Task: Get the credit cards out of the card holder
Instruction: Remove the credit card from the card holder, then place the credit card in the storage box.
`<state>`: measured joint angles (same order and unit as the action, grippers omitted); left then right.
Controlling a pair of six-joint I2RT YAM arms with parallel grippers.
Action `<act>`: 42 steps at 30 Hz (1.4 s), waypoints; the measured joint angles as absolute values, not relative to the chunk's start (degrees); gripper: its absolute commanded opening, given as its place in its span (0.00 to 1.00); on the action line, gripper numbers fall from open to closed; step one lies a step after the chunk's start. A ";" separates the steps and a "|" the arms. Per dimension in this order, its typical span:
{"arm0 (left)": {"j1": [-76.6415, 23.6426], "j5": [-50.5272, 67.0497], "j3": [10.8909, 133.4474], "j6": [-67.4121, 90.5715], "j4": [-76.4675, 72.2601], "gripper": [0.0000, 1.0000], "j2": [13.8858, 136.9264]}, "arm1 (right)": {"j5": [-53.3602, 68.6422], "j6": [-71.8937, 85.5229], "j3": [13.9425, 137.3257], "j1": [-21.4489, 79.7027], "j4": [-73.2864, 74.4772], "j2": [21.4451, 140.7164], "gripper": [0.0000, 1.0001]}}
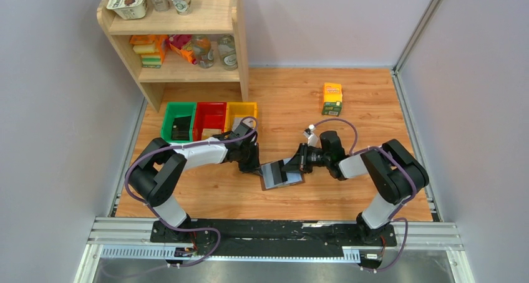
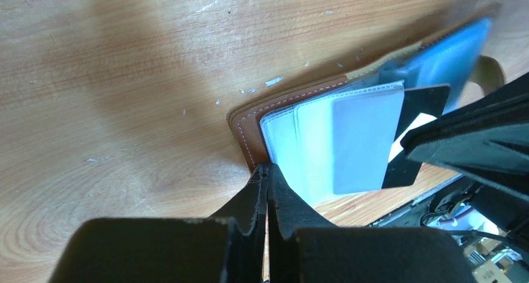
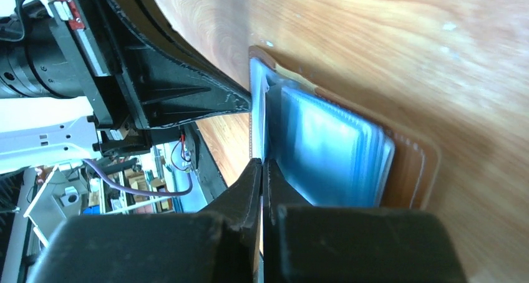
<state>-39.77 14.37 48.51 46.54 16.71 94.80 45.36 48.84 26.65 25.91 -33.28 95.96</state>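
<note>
The brown card holder [image 1: 274,178] lies open on the table between my two arms, its pale blue sleeves fanned out. In the left wrist view its brown cover [image 2: 246,130] shows, and a dark credit card [image 2: 424,102] sticks partway out of a sleeve. My right gripper [image 1: 292,166] is shut on that card's outer end; its fingers [image 2: 474,139] cover it. My left gripper [image 2: 268,171] is shut, its tip pressed on the holder's left edge. In the right wrist view my right gripper [image 3: 262,164] sits at the sleeves [image 3: 330,152], the card edge-on between its jaws.
Green [image 1: 178,121], red [image 1: 210,118] and yellow [image 1: 241,115] bins stand behind the left arm. An orange-green carton [image 1: 332,98] stands at the back right. A wooden shelf [image 1: 181,40] with jars and cups fills the back left corner.
</note>
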 measured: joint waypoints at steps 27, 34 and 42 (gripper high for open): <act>-38.81 9.10 60.14 43.24 26.94 0.62 87.07 | 15.00 25.93 33.01 30.04 9.93 52.64 0.00; -34.41 10.02 63.48 46.26 29.10 0.66 75.55 | -10.26 16.58 37.67 50.96 13.56 51.18 0.00; -34.13 16.23 60.64 55.37 26.68 0.67 72.60 | -36.67 2.72 41.63 71.77 10.07 60.82 0.00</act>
